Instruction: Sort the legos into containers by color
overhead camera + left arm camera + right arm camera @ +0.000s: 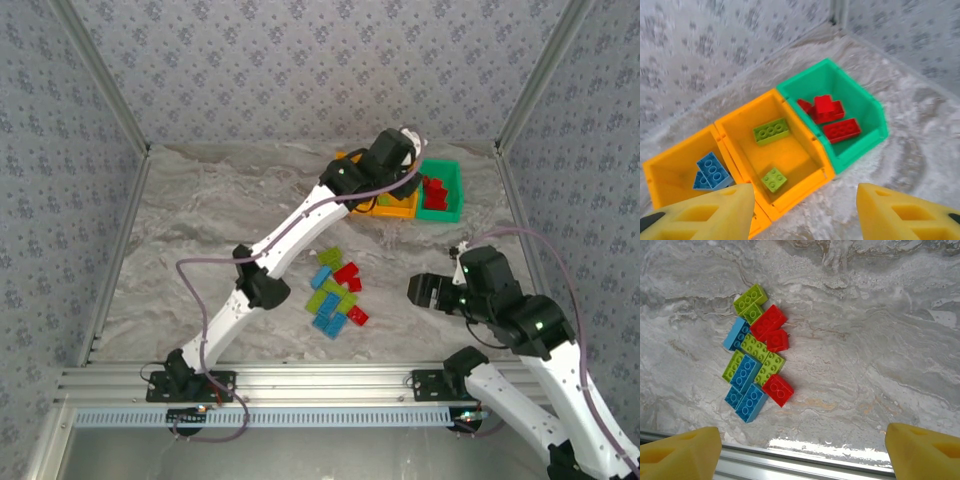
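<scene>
Three containers stand in a row at the back. The left orange bin [660, 175] holds blue legos [713, 170], the middle orange bin [795, 194] holds two lime green bricks [771, 131], and the green bin [862, 142] holds red bricks [841, 130]. My left gripper [805, 215] hovers open above the near edge of the orange bins, nothing between its yellow fingers [705, 215]. A pile of red, blue and lime legos [335, 295] lies mid-table. My right gripper [802, 452] hangs open over the table's near edge, right of the pile of legos [757, 357].
The metal rail [790, 465] runs along the near edge of the table under the right gripper. Patterned walls [300, 60] close the back and sides. Bare marbled tabletop [200, 220] spreads to the left of the pile and between pile and bins.
</scene>
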{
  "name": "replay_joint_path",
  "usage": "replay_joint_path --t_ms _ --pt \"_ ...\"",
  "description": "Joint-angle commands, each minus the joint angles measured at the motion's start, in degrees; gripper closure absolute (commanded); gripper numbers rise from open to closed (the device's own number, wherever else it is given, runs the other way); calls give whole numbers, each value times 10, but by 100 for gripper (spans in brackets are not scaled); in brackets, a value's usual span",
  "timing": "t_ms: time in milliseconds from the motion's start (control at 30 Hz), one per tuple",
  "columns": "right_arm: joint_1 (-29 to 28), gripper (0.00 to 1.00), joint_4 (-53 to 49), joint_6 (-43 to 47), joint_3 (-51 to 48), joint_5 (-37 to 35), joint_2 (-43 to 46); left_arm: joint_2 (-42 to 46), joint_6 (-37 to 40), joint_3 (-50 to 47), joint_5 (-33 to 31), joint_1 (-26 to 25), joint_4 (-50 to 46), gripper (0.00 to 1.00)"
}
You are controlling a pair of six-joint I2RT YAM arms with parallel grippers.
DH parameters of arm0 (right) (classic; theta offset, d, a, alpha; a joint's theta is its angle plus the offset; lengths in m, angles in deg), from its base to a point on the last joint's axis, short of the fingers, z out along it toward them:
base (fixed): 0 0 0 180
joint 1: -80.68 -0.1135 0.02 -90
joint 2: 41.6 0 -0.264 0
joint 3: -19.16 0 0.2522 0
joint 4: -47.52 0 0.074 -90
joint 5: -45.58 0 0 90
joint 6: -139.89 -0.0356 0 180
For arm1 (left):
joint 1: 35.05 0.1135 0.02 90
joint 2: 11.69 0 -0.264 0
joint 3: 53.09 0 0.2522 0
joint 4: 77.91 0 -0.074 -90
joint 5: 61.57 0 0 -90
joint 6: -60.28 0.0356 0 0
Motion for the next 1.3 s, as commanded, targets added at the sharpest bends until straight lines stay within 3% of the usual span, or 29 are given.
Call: replay_joint_path --t_ms 0,100,267,433,733,833,967,1033,1267 --pt "-3 12 38 4 -11 15 -27 42 37 19 -47 -12 -81 41" --pt "-3 12 62 7 -18 28 -46 54 51 20 -67 -8 -107 35" --pt "-4 12 107 20 -39 46 -81 82 52 32 -41 7 -175 24" --pt "-11 12 179 28 -57 69 -151 94 70 106 -68 15 -250 11" --pt "-89 9 271 98 4 13 -355 225 69 -8 -105 25 -294 3" --pt "-109 6 287 124 45 14 -437 299 70 -113 -108 22 -269 1" --pt "-130 0 297 145 107 -9 -549 503 80 -463 -110 18 -75 1" --pt "-135 0 290 153 149 -18 -601 589 69 -584 -97 21 -6 1" --pt "-141 0 285 178 237 -48 -750 805 -18 -847 -61 19 46 1"
